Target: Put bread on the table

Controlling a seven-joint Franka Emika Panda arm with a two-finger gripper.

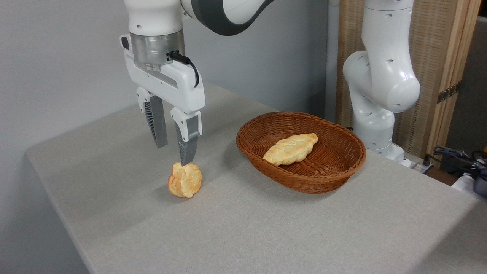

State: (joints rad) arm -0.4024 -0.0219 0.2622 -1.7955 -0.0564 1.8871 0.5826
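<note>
Pale golden braided bread lies in the brown wicker basket, long axis slanting up-right. Left of the basket, the grey-fingered pincer hangs parted and empty over a small knotted bun on the grey counter.

Your arm's upper links cut off by the top edge, bench running past the bottom and right edges, cables at far right cropped, basket's near wall hiding its inner floor

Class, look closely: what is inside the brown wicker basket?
Only the braided bread, lying on the woven floor of the basket. The near wall hides a strip of the floor, so that part is unseen.
</note>
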